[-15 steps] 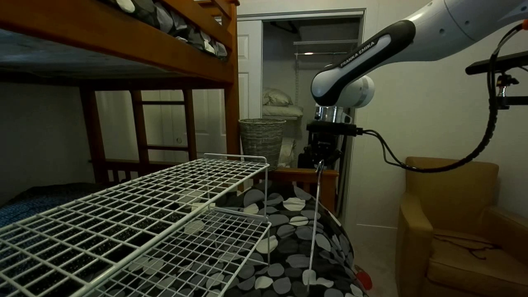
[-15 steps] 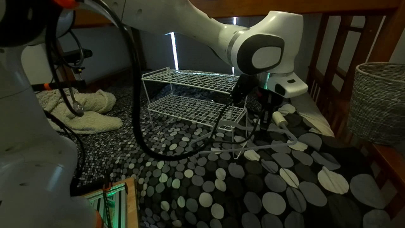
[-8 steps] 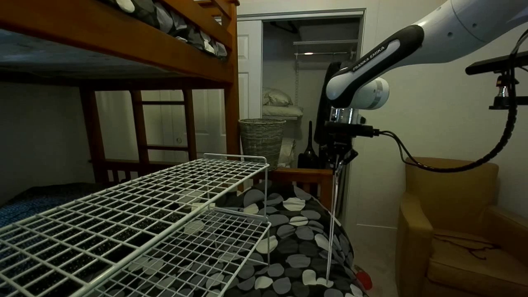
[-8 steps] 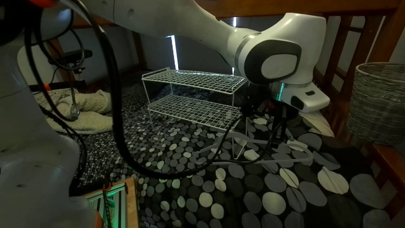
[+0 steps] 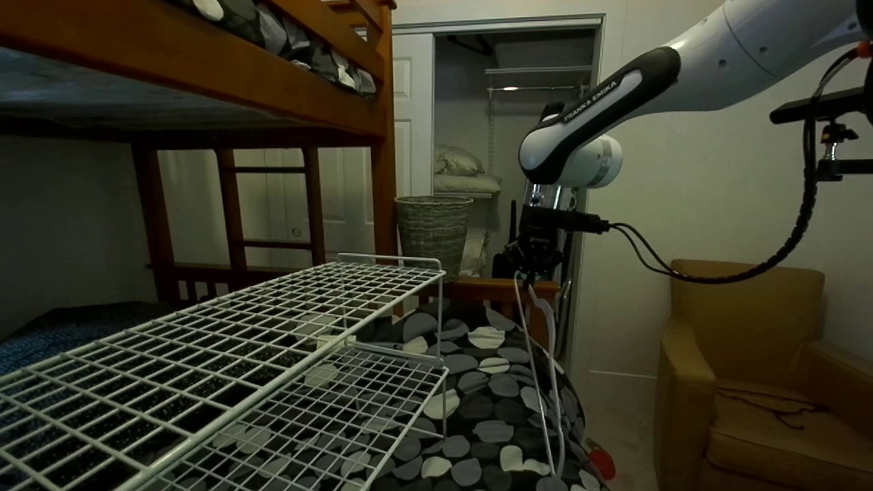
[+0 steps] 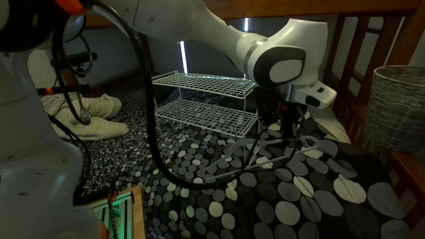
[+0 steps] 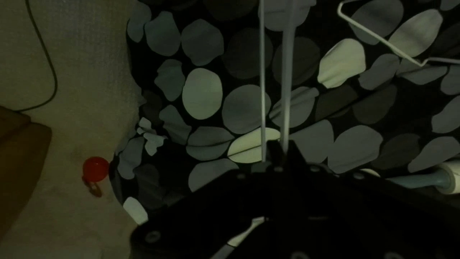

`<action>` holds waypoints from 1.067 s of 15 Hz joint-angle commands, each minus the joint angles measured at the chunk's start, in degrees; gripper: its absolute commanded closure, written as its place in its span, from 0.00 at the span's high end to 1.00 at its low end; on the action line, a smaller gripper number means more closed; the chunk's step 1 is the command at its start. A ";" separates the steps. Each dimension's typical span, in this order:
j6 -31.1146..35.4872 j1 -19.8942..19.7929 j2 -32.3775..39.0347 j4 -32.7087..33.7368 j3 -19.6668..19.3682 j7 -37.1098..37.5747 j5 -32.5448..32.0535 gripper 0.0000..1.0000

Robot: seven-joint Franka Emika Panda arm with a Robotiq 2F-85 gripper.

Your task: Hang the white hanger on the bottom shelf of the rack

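black two-fingered gripper (image 7: 283, 145) is clamped on the slim white triangular clothes hanger (image 7: 287, 72), which slants over black, grey-and-white-spotted fabric bedding (image 6: 265, 212), apart from the white wire-grid bottom shelf (image 6: 206, 114) of the two-tier white metal rack (image 6: 206, 84)

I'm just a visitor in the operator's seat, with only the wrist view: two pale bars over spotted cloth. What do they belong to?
Observer: The white hanger; an exterior view shows most of its slim outline, hanging below the jaws.
Operator: Oh! Is it hung up yet?
Observer: No; in an exterior view it is apart from the bottom shelf of the rack.
Operator: What else is around that I'm missing?
Observer: A wicker basket, visible in both exterior views.
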 commanded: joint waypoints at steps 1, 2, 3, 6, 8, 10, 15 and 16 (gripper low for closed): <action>-0.04 0.31 0.37 0.39 -0.07 -0.22 0.04 0.04; -0.01 0.33 0.60 0.60 -0.08 -0.46 0.05 0.04; -0.01 0.31 0.69 0.71 -0.12 -0.60 0.07 0.04; -0.59 0.30 1.72 1.82 0.11 -1.83 1.16 0.01; -1.00 0.59 4.30 4.15 0.92 -4.79 2.84 0.01; -1.33 0.97 6.97 6.79 1.94 -8.57 4.33 0.01; -2.57 1.86 15.96 16.71 4.62 -17.43 4.65 0.01; -3.08 2.12 17.67 18.92 4.82 -18.30 3.81 0.01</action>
